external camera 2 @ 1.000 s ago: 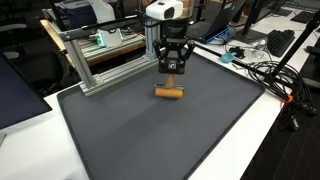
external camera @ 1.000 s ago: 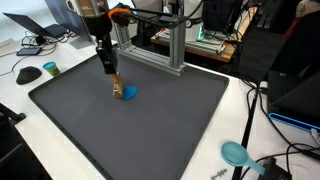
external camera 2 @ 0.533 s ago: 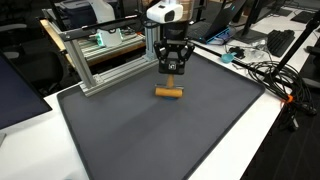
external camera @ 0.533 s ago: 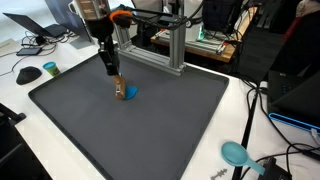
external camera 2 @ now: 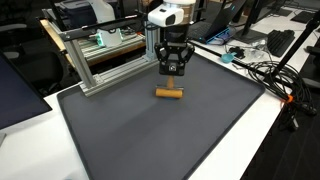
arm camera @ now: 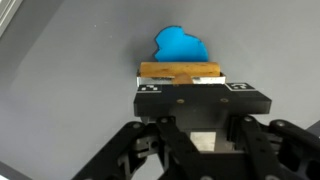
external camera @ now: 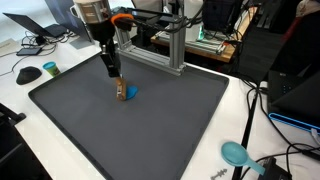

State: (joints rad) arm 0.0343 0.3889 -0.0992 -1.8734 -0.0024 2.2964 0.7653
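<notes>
My gripper (external camera: pixel 117 80) points straight down over the dark grey mat (external camera: pixel 150 135), toward its far side. It is shut on the upright wooden handle of a roller, whose barrel lies level just at the mat's surface. In the wrist view the barrel shows beyond the tips of my gripper (arm camera: pixel 180 86), and a flat blue thing (arm camera: pixel 180 45) lies on the mat right behind it. That blue thing (external camera: pixel 131 94) touches the roller in an exterior view. From the opposite side, the roller under my gripper (external camera 2: pixel 171 81) hides the blue thing.
An aluminium frame (external camera: pixel 172 48) stands at the mat's far edge, close to the arm; it also shows at the back of the mat (external camera 2: pixel 100 62). A teal object (external camera: pixel 235 153) and cables (external camera 2: pixel 268 72) lie on the white table beside the mat. A black mouse (external camera: pixel 28 74) sits off the mat.
The gripper and the roller have shifted slightly along the mat. The jaws have stayed shut and the blue thing has kept its place.
</notes>
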